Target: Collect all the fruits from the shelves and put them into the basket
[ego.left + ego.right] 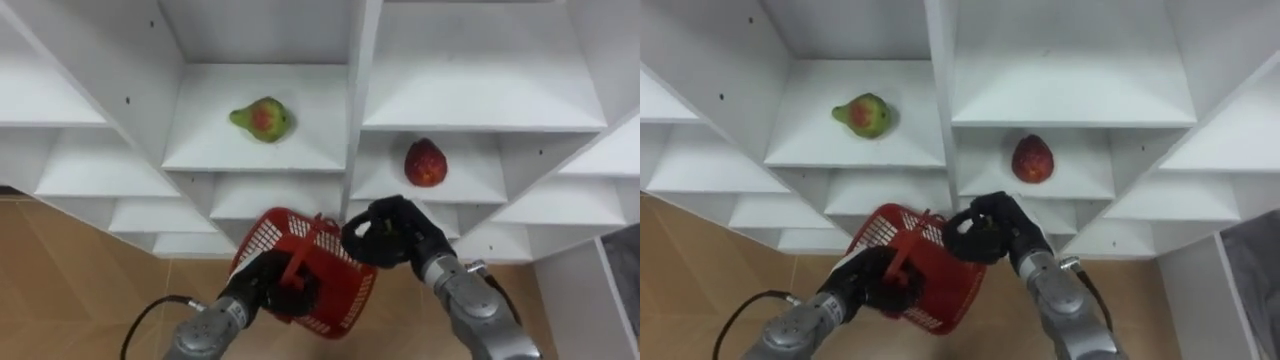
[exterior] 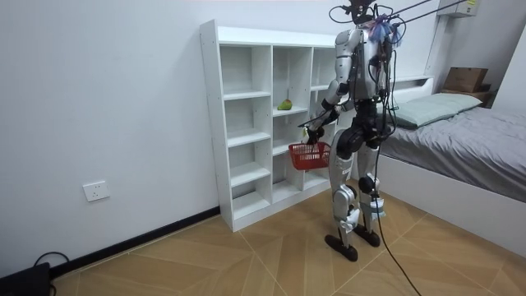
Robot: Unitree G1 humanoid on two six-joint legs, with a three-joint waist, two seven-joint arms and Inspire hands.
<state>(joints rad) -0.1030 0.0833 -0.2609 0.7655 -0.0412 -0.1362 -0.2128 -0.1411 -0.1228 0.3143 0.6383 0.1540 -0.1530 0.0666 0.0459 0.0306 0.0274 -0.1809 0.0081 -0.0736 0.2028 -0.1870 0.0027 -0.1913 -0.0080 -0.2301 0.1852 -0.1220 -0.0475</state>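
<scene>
Before me on the white closet shelves [image 1: 250, 152], two fruits lie in neighbouring compartments: one green pear [image 1: 261, 119] left, one red fruit [image 1: 425, 163] right. My left hand [image 1: 268, 285] grips one red basket [image 1: 340, 282] by its handle. My right hand [image 1: 390, 232] is clenched by its rim.
</scene>
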